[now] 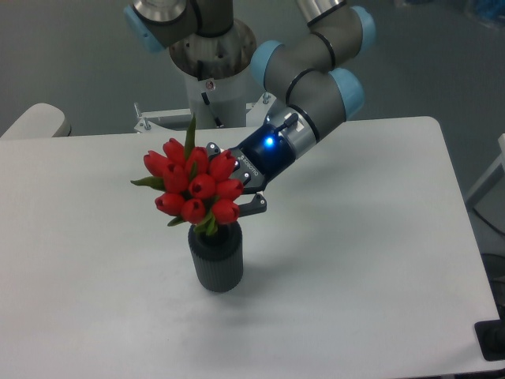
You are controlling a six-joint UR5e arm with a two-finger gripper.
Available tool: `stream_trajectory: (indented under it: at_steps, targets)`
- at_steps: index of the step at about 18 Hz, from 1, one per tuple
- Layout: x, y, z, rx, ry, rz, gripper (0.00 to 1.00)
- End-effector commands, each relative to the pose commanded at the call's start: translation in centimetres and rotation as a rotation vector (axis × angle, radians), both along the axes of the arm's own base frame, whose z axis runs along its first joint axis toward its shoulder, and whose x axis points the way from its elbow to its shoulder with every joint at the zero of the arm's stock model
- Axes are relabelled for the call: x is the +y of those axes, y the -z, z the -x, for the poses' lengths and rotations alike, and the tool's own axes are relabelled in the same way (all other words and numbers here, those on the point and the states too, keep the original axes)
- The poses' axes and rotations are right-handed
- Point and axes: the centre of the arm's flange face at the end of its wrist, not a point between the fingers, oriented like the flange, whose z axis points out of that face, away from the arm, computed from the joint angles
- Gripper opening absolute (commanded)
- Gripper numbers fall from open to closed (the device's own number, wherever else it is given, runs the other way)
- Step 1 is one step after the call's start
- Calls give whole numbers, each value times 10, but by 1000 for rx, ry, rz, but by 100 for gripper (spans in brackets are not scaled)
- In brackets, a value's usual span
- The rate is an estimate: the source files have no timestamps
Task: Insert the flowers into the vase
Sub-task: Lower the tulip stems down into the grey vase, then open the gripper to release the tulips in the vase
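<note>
The flowers [195, 186], about ten closed red tulip heads with green leaves, sit tilted left with stems entering the round mouth of the dark grey ribbed vase [215, 258]. The tool [235, 189] is clamped on the bunch behind the heads. The vase stands left of centre on the white bench [355, 260], well apart from every edge.

Red flowers [195, 187], green stems; dark grey ribbed vase [215, 259].
</note>
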Motion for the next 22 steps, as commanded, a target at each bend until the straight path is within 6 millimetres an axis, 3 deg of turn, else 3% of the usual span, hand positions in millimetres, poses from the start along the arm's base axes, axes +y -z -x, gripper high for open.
stream_trajectory:
  at_steps: [5, 12, 17, 22]
  targets:
    - [2, 21, 4, 1, 5, 2, 38]
    - [1, 29, 8, -11, -1, 10, 48]
    - [1, 35, 9, -23, -1, 17, 85]
    - [-1, 33, 8, -11, -4, 23, 95]
